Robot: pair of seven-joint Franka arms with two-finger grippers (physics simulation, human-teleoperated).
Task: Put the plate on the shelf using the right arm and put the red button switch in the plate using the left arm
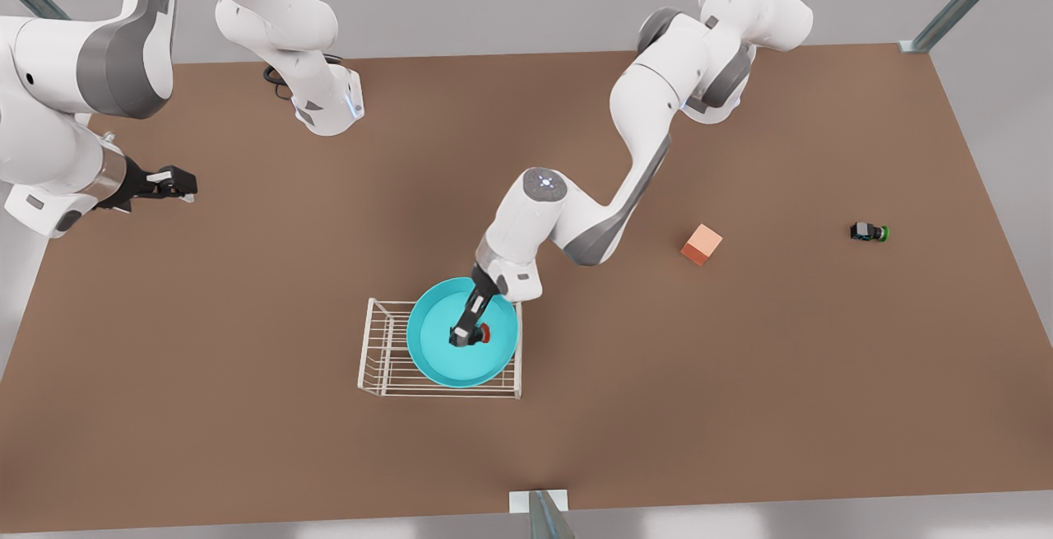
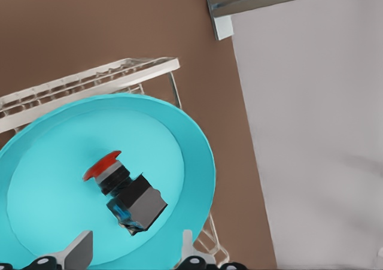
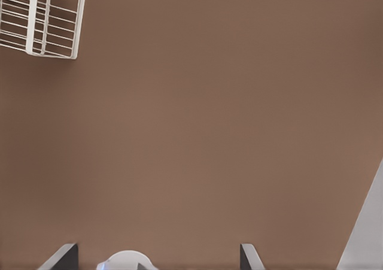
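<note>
The turquoise plate (image 1: 462,333) rests on top of the white wire shelf (image 1: 387,350), toward the shelf's end on the front view's right. The red button switch (image 2: 122,189) lies on its side inside the plate (image 2: 54,180), red cap toward the shelf (image 2: 90,81). My left gripper (image 2: 133,252) hovers just above the switch (image 1: 482,333), open, with both fingers apart from it. My right gripper (image 1: 174,184) waits far off at the front view's left, open and empty above bare table; a corner of the shelf (image 3: 42,24) appears in its wrist view.
An orange-pink cube (image 1: 701,243) and a green-capped switch (image 1: 869,232) sit on the brown table at the front view's right. A metal post (image 1: 543,514) stands at the near table edge, close to the shelf.
</note>
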